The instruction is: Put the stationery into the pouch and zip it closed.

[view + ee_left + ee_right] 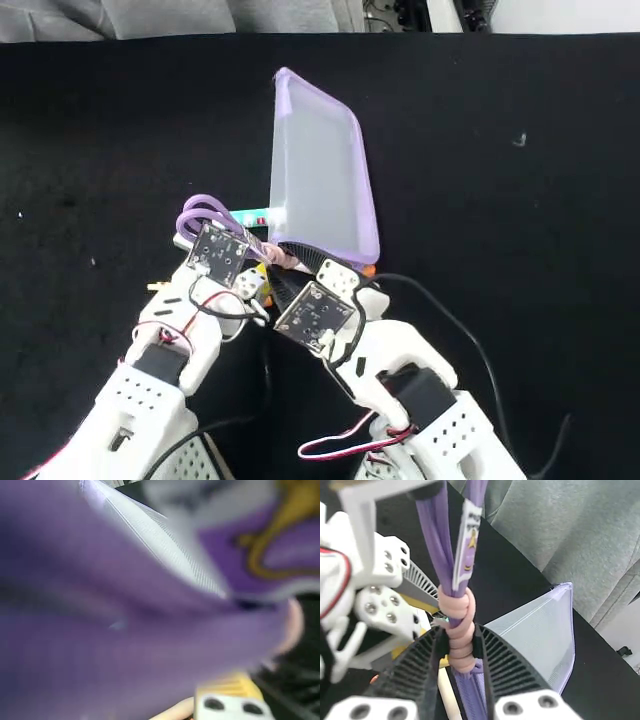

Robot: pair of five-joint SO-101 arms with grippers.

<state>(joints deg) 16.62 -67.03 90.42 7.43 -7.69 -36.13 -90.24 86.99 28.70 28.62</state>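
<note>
**Right gripper** (459, 639): black ribbed jaws clamped from both sides on a pink coil (456, 609). The coil is wound around a bundle of purple straps (436, 540). A narrow printed label (468, 535) lies along the straps just beyond the coil.

**Left gripper** (250, 262): just left of the right gripper, against the same purple bundle. Part open. Its wrist view is a close purple blur with a strip of white mesh.

**Purple loops** (204, 210): two, at the far-left side of the left gripper.

**Pouch** (320, 165): translucent white mesh with purple edging. The near end sits at the two grippers and the body stretches away toward the far side of the table.

**Green-and-white item** (254, 216): small, with red marks, just left of the pouch's near end.

**Yellow piece** (229, 685): close by the left gripper; kind unclear.

**Table** (500, 200): covered in black cloth.

**Grey fabric** (150, 15): along the table's far edge.
</note>
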